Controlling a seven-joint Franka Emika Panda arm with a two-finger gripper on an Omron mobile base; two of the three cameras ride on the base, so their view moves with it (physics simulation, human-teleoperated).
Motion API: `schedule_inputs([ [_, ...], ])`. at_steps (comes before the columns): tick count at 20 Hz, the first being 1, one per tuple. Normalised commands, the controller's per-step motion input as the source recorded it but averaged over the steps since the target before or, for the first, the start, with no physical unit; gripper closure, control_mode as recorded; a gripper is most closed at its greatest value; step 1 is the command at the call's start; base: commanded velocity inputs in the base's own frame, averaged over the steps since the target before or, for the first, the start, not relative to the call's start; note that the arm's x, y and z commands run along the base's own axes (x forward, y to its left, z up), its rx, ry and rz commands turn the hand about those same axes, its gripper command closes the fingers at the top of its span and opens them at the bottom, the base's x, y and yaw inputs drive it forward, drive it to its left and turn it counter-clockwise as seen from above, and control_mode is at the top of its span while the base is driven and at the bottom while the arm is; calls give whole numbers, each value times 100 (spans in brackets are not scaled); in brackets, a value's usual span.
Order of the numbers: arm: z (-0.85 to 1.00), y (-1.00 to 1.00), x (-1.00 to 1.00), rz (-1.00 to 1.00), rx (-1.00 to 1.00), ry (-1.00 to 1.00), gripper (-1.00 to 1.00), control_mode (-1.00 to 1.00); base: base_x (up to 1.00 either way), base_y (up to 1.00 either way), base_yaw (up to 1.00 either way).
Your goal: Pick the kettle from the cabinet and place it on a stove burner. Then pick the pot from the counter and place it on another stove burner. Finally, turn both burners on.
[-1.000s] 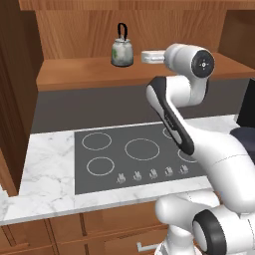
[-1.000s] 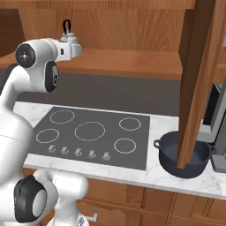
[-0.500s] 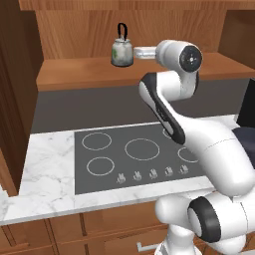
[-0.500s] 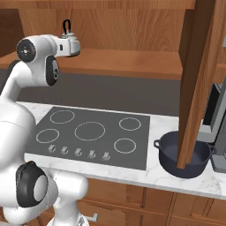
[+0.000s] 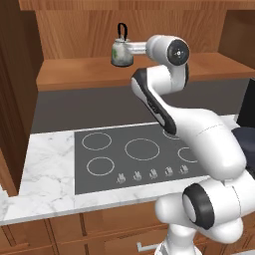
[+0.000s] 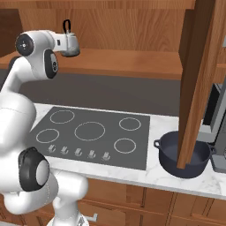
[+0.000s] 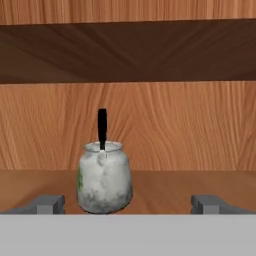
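The small silvery kettle [image 5: 120, 54] with its tall black loop handle stands on the cabinet [image 5: 74, 75] shelf board. My gripper [image 5: 130, 48] is level with the kettle, just to its right, and open. In the hand view the kettle [image 7: 104, 182] stands close ahead, left of the middle, with the open gripper [image 7: 130, 204] and its fingertips [image 7: 47, 204] wide on either side. From the right, the kettle [image 6: 73, 47] sits at the end of the gripper [image 6: 66, 43]. The wide dark pot [image 6: 183, 155] rests on the counter [image 6: 152, 174] right of the cooktop, partly hidden by an open door.
The dark cooktop [image 5: 134, 155] with several burner rings and a row of front knobs lies in the marble counter [image 5: 45, 169] below the shelf. An open cabinet door [image 6: 198, 79] hangs over the pot. A dark appliance [image 6: 216, 128] stands at the far right.
The arm has swung the hand left along the shelf, from well right of the kettle to right beside it. The jaws stayed open; kettle and pot have not moved.
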Motion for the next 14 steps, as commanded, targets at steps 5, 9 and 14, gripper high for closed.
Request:
schedule_inputs([
  [5, 5, 3, 16, 0, 0, -3, -100, -100, 0, 0, 0],
  [9, 5, 0, 14, 0, 0, -7, -100, -100, 0, 0, 0],
  [14, 1, 4, 21, 0, 0, -4, -100, -100, 0, 0, 0],
])
